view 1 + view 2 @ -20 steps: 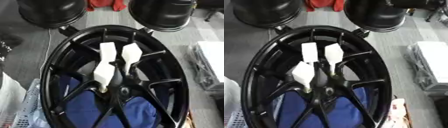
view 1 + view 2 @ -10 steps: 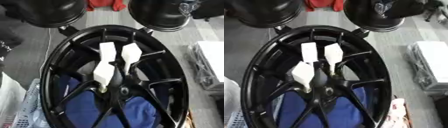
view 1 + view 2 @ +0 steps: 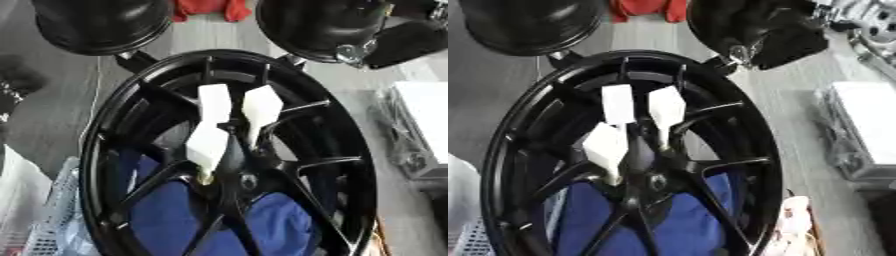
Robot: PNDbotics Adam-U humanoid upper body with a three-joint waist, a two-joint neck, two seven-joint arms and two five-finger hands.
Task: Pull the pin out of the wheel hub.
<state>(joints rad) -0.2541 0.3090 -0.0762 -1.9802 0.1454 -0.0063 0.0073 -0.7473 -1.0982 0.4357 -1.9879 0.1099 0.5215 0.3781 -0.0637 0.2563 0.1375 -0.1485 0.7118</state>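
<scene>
Your right hand [image 3: 208,145] is at the upper right of the frame, near the rim of the big black spoked alloy wheel [image 3: 94,165]. Its fingers are apart, clear of the small pale pin [image 3: 206,177], which sits at the hub, just left of the wheel's centre, with the lowest white block on its top. Blue cloth [image 3: 175,215] shows through the spokes in the lower part of the frame. Two glossy black domes [image 3: 101,22] fill the upper corners, a red thing [image 3: 208,7] between them. Your left hand doesn't show.
</scene>
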